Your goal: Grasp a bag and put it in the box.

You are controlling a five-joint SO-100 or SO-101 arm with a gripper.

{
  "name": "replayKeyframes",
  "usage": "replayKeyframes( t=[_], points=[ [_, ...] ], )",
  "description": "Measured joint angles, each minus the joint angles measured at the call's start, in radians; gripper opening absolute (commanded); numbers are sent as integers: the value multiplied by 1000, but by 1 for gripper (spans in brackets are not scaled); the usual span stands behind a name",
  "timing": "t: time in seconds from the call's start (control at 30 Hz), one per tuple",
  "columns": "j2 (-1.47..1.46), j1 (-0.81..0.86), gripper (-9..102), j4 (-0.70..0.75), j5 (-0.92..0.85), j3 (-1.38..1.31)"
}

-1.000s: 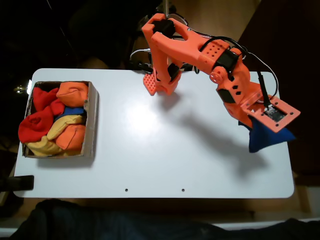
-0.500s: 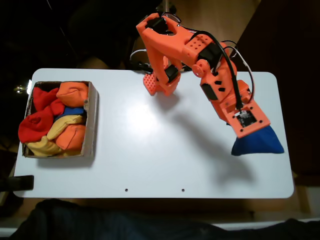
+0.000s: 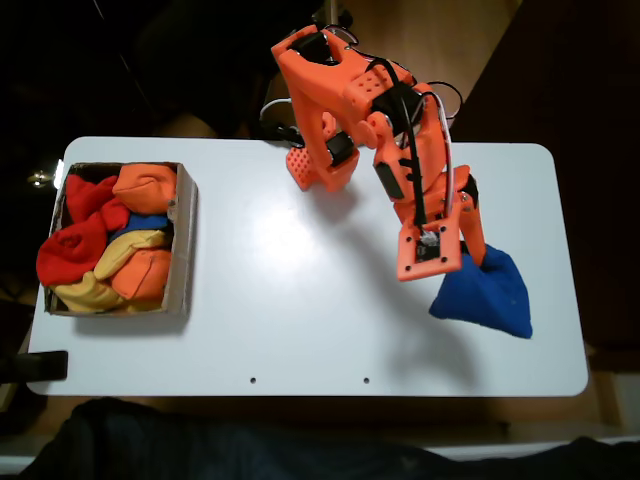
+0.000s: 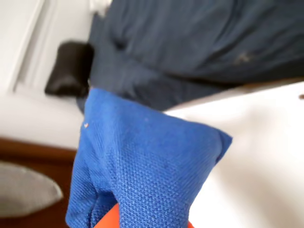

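Bag (image 3: 483,297) hanging over the table (image 3: 300,300) near its right edge in the fixed view, pinched at the top corner by the gripper (image 3: 462,262), jaws clamped on its cloth. Wide bare white top between it and the box (image 3: 183,240) at the left edge. Blue woven fabric, soft, sagging to a rough triangle; in the wrist view bag (image 4: 152,166) weave plain. Box brown cardboard, low-walled, heaped with orange, red and yellow bags (image 3: 110,245).

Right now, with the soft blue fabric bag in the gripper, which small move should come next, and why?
Probably carry it left across the white table. The orange gripper seems shut on the soft royal-blue fabric bag at the table's right end, while the shallow brown cardboard box, already holding other bean bags, sits at the far left.
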Motion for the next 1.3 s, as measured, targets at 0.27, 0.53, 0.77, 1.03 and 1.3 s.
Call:
replayKeyframes(
  t=[0.27, 0.53, 0.77, 1.03, 1.3],
  points=[
    [12, 48, 0, 3, 60, 0],
    [28, 83, 0, 3, 103, 0],
    [83, 135, 0, 18, 137, 0],
    [118, 198, 0, 89, 184, 0],
    [164, 290, 0, 172, 232, -49]
  ],
)
